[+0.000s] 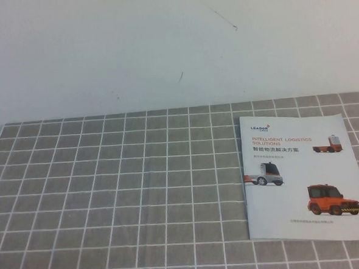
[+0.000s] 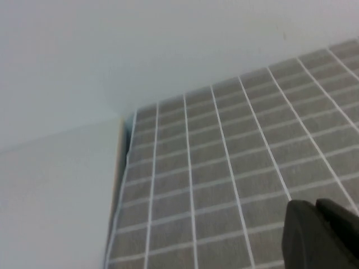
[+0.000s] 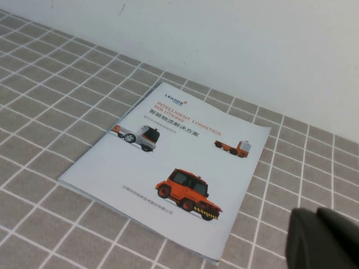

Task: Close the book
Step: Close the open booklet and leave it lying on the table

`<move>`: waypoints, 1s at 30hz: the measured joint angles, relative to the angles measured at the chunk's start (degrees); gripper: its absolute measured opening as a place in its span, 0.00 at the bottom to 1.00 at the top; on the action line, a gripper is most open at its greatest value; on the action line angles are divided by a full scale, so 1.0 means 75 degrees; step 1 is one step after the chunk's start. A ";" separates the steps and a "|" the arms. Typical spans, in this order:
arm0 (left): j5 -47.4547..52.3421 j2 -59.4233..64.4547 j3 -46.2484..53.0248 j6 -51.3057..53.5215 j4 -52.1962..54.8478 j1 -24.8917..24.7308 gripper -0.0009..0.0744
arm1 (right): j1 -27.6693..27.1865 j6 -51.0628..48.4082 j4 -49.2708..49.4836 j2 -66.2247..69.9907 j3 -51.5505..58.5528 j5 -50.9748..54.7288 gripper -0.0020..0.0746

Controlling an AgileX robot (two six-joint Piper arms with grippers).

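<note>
The left gripper, black with its tips pressed together along a thin seam, hangs over the grey cloth with a white grid well away from that cloth's edge by the plain white wall. The right gripper, likewise black and pressed together, holds nothing and hangs above the cloth just beside one corner of the book. The thin pale-blue paper book with orange vehicles printed on its cover lies flat and closed, cover up, on the right part of the cloth, with neither gripper touching it.

Grey grid-patterned table, closed book flat, right side
</note>
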 joint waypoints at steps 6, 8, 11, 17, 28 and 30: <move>0.1046 -0.0030 0.0000 0.0000 -0.0445 -0.0236 0.01 | 0.0000 0.0000 0.0006 0.0000 0.0000 0.0000 0.02; 0.1093 -0.0030 -0.0014 0.0000 -0.0546 -0.0283 0.01 | 0.0000 0.0000 0.0006 0.0000 0.0000 0.0000 0.02; 0.1122 -0.0036 -0.0025 -0.0021 -0.0810 -0.0302 0.01 | 0.0000 0.0000 0.0006 0.0000 0.0000 0.0000 0.02; 0.1142 -0.0036 -0.0025 -0.1191 -0.1004 -0.0302 0.01 | 0.0000 0.0000 0.0006 0.0000 0.0000 0.0000 0.02; 0.1142 -0.0036 -0.0029 -0.1472 -0.0990 -0.0302 0.01 | 0.0000 0.0000 0.0020 0.0000 0.0000 0.0000 0.02; 0.1142 -0.0036 -0.0029 -0.1392 -0.0990 -0.0302 0.01 | 0.0000 0.0000 0.0020 0.0000 0.0000 0.0000 0.02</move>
